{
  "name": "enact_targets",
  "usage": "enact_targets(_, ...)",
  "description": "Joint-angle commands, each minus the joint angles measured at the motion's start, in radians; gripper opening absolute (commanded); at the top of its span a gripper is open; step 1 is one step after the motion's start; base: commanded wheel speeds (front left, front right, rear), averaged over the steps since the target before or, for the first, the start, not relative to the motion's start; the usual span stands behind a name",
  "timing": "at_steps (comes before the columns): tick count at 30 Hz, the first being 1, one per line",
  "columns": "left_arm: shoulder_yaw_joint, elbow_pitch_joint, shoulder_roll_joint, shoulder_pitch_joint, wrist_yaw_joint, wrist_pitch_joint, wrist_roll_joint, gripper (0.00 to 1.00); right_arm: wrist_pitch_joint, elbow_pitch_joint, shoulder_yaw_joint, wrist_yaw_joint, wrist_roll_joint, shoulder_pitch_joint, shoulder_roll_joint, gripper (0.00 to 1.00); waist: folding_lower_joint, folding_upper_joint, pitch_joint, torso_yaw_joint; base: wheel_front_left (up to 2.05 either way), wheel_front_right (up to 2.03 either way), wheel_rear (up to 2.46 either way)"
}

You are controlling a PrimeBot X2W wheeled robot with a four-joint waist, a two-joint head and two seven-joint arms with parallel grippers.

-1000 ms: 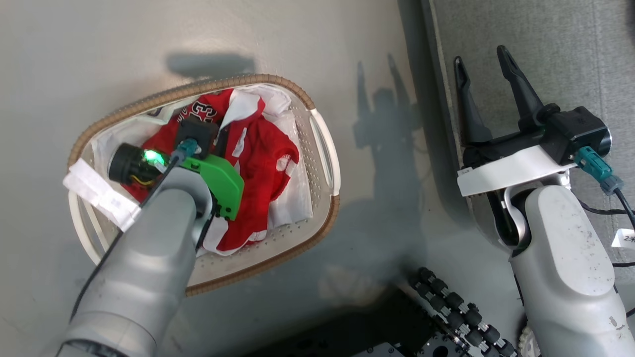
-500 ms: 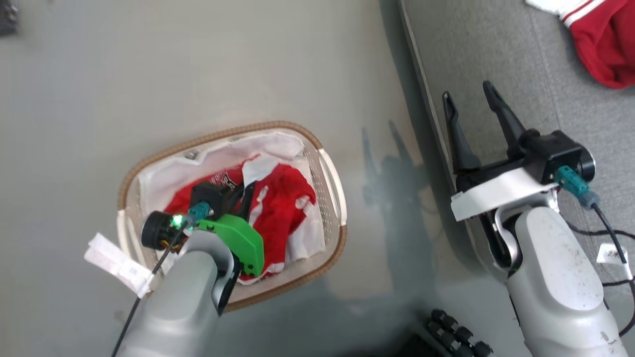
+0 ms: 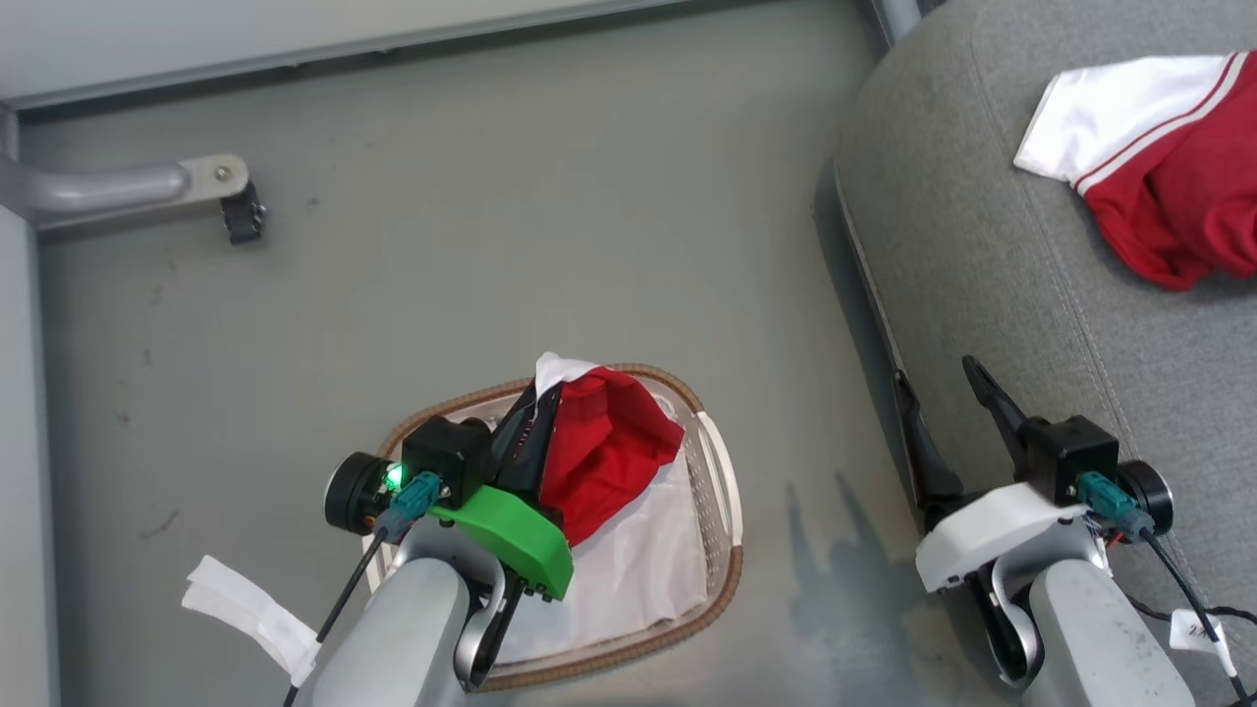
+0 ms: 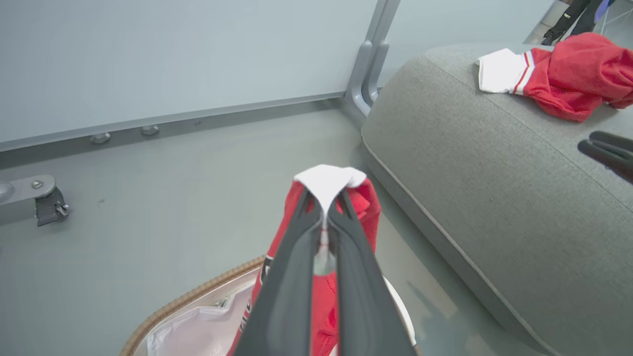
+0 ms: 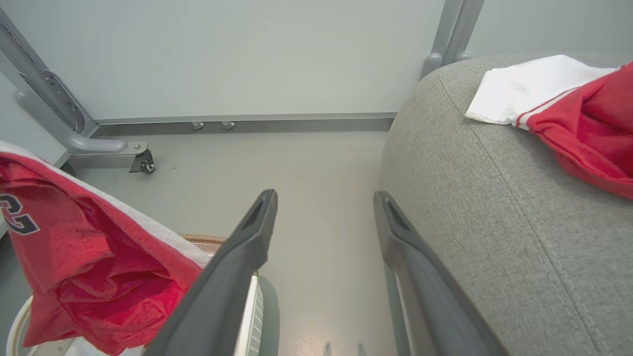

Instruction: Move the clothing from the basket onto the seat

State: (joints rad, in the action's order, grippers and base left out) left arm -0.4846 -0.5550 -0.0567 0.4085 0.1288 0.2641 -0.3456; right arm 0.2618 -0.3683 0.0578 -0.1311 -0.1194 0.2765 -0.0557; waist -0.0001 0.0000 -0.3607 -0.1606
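My left gripper point(image 3: 543, 395) is shut on a red garment point(image 3: 609, 452) with a white edge, held up above the basket point(image 3: 722, 589), whose white liner point(image 3: 628, 579) shows underneath. In the left wrist view the fingertips point(image 4: 324, 198) pinch the white fold point(image 4: 329, 177) and the red cloth hangs down. Low at the left of the right wrist view the same garment point(image 5: 84, 267) dangles. A second red and white garment point(image 3: 1169, 187) lies on the grey seat point(image 3: 982, 245). My right gripper point(image 3: 933, 375) stands open at the seat's near edge, nothing between its fingers point(image 5: 257, 217).
A grey wall panel with a metal foot and caster point(image 3: 231, 201) stands beyond the basket. Bare grey floor point(image 3: 550, 226) lies between basket and seat. A white tag point(image 3: 245, 609) hangs off my left forearm.
The head camera has tilted up, so the whole picture shifted. My left gripper has risen out of the basket with the red garment pinched in it. The right gripper stays open.
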Motion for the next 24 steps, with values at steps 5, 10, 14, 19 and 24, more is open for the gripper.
enact_targets(5, 0.012, 0.141, -0.014, -0.046, 0.002, 0.0, 0.029, 0.0, 0.005, -0.023, -0.001, 0.001, 0.008, -0.075, -0.006, 1.0, 0.0001, 0.0, 0.214, 0.109, 0.0, 0.0, 0.0)
enact_targets(10, 0.01, 0.265, -0.021, -0.042, 0.002, 0.0, 0.031, 0.0, 0.005, -0.039, 0.018, 0.001, 0.007, -0.119, -0.009, 1.0, 0.0001, 0.0, 0.266, 0.12, 0.0, 0.0, 0.0)
enact_targets(14, 0.012, 0.329, -0.024, -0.012, 0.002, 0.0, 0.029, 0.0, 0.005, -0.045, 0.065, 0.001, 0.003, -0.15, -0.013, 1.0, 0.0001, 0.0, 0.3, 0.129, 0.0, 0.0, 0.0)
enact_targets(19, 0.002, 0.379, -0.021, 0.02, 0.002, 0.0, 0.025, 0.0, 0.005, -0.027, 0.167, 0.001, -0.019, -0.161, -0.014, 1.0, 0.0001, 0.0, 0.329, 0.143, 0.0, 0.0, 0.0)
enact_targets(24, -0.024, 0.415, -0.011, 0.037, 0.002, 0.0, 0.015, 0.0, 0.005, 0.038, 0.322, 0.001, -0.083, -0.122, -0.013, 1.0, 0.0001, 0.0, 0.343, 0.158, 0.0, 0.0, 0.0)
